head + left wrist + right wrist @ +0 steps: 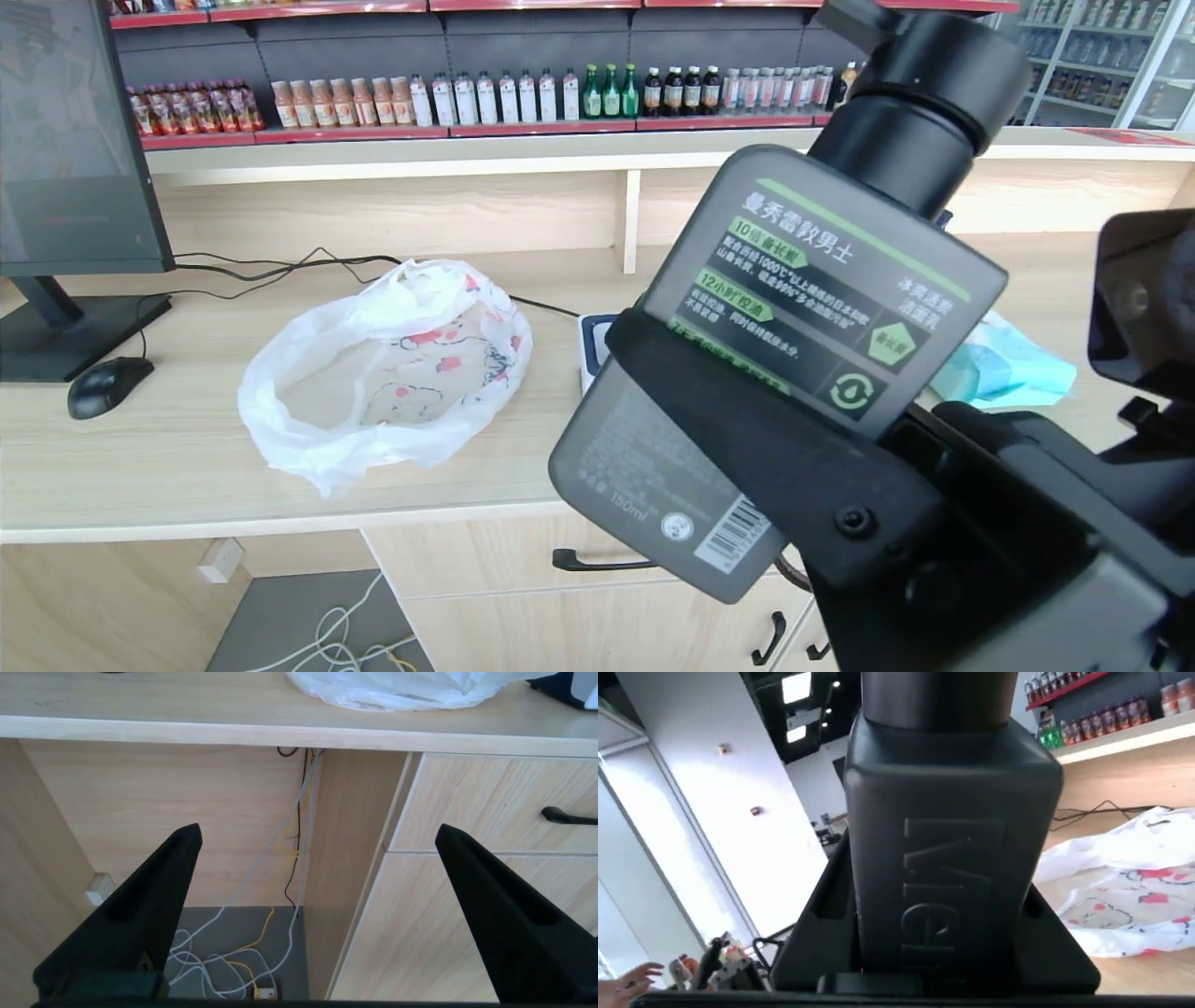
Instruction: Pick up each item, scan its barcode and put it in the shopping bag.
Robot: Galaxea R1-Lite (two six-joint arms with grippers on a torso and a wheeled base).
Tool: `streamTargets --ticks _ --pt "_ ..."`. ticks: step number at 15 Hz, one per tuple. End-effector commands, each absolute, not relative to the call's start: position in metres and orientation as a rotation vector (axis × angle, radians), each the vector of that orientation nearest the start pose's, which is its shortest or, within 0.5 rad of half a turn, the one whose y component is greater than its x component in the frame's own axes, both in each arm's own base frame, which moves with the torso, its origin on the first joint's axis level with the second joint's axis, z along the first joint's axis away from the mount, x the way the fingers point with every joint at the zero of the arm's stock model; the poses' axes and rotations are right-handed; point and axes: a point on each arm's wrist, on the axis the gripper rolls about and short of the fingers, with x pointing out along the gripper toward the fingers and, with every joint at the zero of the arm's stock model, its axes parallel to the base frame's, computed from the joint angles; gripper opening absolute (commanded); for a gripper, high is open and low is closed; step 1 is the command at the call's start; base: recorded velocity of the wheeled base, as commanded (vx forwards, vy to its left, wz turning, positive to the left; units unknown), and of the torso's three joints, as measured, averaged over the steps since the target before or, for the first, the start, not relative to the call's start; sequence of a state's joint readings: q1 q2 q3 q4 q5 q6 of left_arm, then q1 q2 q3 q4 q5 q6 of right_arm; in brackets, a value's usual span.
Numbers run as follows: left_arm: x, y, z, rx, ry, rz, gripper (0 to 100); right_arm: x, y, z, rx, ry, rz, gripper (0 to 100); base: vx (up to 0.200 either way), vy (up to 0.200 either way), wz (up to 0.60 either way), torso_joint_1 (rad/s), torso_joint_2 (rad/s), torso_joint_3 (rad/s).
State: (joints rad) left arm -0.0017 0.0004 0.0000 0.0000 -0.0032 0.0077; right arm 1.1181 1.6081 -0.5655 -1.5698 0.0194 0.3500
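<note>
Bag (280, 420) open; bottle (812, 308) in right gripper (938, 943)

My pincer (943, 929) is clamped on a dark grey bottle (952, 840), one finger (817, 929) pressed to each of its sides. Its face carries raised lettering, and its black cap (938, 691) points up. Beyond it, a white shopping bag (1120, 887) with red print lies crumpled on the wooden worktop (1153, 971). A black cable (1092, 812) trails behind the bag, and drink bottles (1102, 714) line a far shelf.
</note>
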Motion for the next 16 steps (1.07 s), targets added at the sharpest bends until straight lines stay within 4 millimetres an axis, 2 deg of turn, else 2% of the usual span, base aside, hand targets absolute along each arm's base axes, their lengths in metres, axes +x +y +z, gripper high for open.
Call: streamTargets --ticks 1,3,5,9,11,14,16 --pt "-0.023 0.000 0.075 0.008 0.000 -0.005 100 0.115 0.233 0.226 0.477 -0.294 1.158 0 0.000 0.000 0.00 0.000 0.00 0.000" --pt "-0.023 0.000 0.075 0.008 0.000 -0.003 100 0.117 0.231 0.206 0.330 -0.285 1.102 0 0.000 0.000 0.00 0.000 0.00 0.000" --pt "-0.023 0.000 0.075 0.008 0.000 -0.005 100 0.123 0.226 0.199 0.247 -0.297 1.028 0 0.000 0.000 0.00 0.000 0.00 0.000" --pt "-0.023 0.000 0.075 0.008 0.000 -0.005 100 0.152 0.217 0.182 0.084 -0.292 0.791 0 0.000 0.000 0.00 0.000 0.00 0.000" --pt "-0.023 0.000 0.075 0.008 0.000 -0.005 100 0.174 0.209 0.180 0.053 -0.299 0.706 0 0.000 0.000 0.00 0.000 0.00 0.000" --pt "-0.023 0.000 0.075 0.008 0.000 -0.005 100 0.209 0.187 0.189 0.046 -0.338 0.555 0 0.000 0.000 0.00 0.000 0.00 0.000" --pt "-0.023 0.000 0.075 0.008 0.000 -0.005 100 0.222 0.178 0.184 0.033 -0.322 0.507 0 0.000 0.000 0.00 0.000 0.00 0.000"
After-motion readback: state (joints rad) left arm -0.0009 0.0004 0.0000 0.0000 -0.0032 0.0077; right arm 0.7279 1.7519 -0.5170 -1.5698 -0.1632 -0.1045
